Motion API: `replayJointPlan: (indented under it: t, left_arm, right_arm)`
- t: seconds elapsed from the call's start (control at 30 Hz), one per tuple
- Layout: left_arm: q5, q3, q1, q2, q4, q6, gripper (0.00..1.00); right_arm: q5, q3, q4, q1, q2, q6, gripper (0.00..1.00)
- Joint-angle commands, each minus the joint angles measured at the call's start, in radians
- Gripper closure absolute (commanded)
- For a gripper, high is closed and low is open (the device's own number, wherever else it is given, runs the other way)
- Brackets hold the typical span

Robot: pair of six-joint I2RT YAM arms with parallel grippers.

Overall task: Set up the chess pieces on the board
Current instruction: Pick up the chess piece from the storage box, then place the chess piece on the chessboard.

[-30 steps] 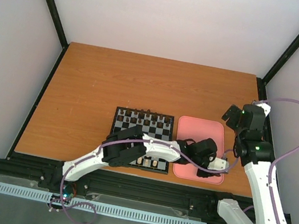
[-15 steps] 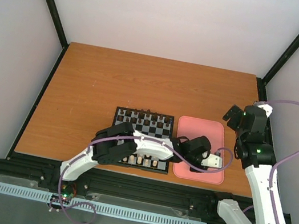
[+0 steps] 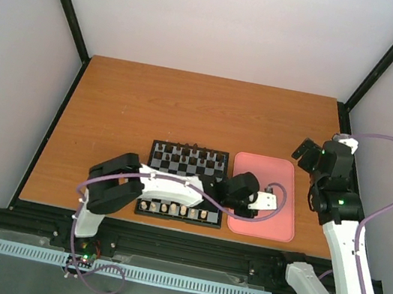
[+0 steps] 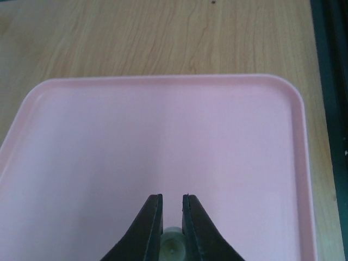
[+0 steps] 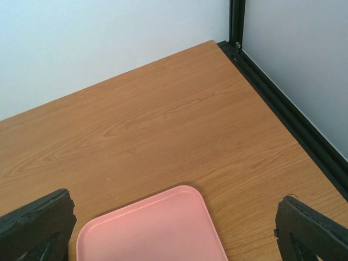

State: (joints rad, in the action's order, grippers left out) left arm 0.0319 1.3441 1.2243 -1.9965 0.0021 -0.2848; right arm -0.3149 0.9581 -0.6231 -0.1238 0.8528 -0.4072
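Left claw (image 4: 172, 198) is clenched on a pale piece (image 4: 173, 249) low in its wrist view, just over the tray (image 4: 163, 125), probably to carry it to the board (image 3: 150, 163) mid-frame. Right claw (image 5: 174, 225) gapes wide beyond the tray, likely keeping clear.

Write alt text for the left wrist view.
The left claw, its two dark fingers nearly together, grips a pale chess piece over a pink tray. Beyond the tray's far rim is a wooden table.
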Motion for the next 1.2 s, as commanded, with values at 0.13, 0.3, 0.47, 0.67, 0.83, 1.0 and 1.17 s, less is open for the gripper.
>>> replayJointPlan:
  t: [0.13, 0.3, 0.47, 0.67, 0.83, 1.0, 1.17]
  left_arm:
    - [-0.189, -0.142, -0.001, 0.185, -0.053, 0.112, 0.99]
    - [-0.255, -0.341, 0.011, 0.334, 0.044, 0.182, 0.99]
    - [-0.361, -0.447, 0.032, 0.439, 0.061, 0.225, 0.99]
    - [-0.408, -0.498, 0.064, 0.463, 0.076, 0.260, 0.99]
    - [-0.426, -0.522, 0.098, 0.464, 0.097, 0.288, 0.99]
    - [-0.450, -0.527, 0.135, 0.458, 0.083, 0.328, 0.99]
    - [-0.475, -0.522, 0.164, 0.430, 0.068, 0.378, 0.99]
  right_arm:
    - [0.058, -0.032, 0.028, 0.006, -0.024, -0.009, 0.00]
    - [0.069, -0.035, 0.032, 0.006, -0.041, -0.012, 0.00]
    - [0.087, -0.039, 0.041, 0.006, -0.048, -0.021, 0.00]
    - [0.103, -0.050, 0.045, 0.006, -0.049, -0.028, 0.00]
    - [0.090, -0.052, 0.044, 0.006, -0.062, -0.029, 0.00]
    - [0.093, -0.055, 0.045, 0.006, -0.067, -0.033, 0.00]
    - [0.099, -0.059, 0.048, 0.006, -0.072, -0.036, 0.00]
